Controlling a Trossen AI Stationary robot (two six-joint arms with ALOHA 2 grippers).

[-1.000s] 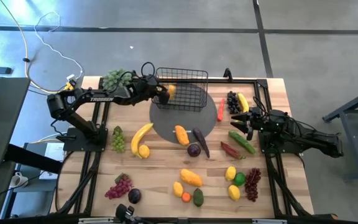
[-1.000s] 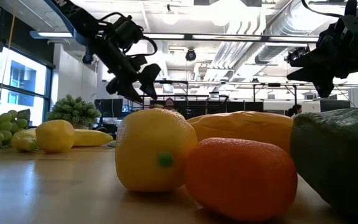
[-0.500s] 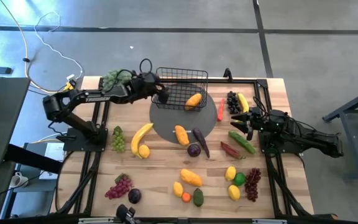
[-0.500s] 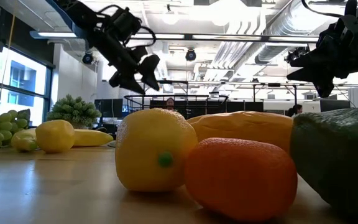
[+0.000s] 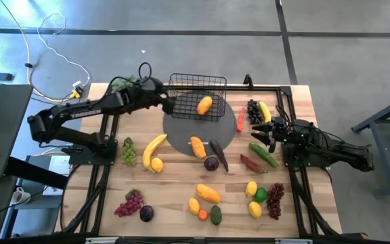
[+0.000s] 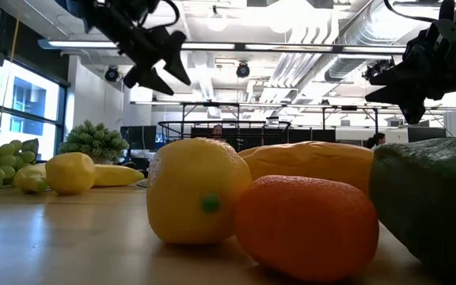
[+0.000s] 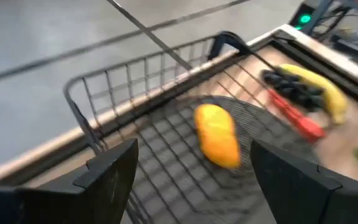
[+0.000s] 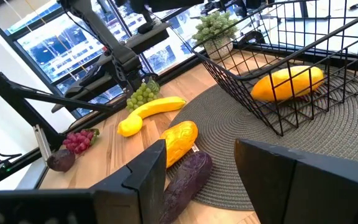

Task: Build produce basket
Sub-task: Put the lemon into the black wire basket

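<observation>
We see the basket [image 5: 197,97] on the round mat [image 5: 181,132] at the table's far edge, one orange mango [image 5: 204,105] lying inside. Our left gripper [image 5: 170,103] hangs released just beside its left wall; our right gripper [image 5: 265,131] waits open, empty, near the cucumber [image 5: 263,154].

A wooden table [image 5: 181,183] is carrying a dark round mat [image 5: 181,139]. Just left of the mat a banana [image 5: 153,146], a lemon [image 5: 157,164] and green grapes [image 5: 128,151] are lying on the wood. Right of the mat a red chili [image 5: 240,119], dark grapes [image 5: 253,110] and a cucumber [image 5: 263,154] are resting. Well below the mat, an orange mango [image 5: 208,193] and an avocado [image 5: 216,215] are sitting.
</observation>
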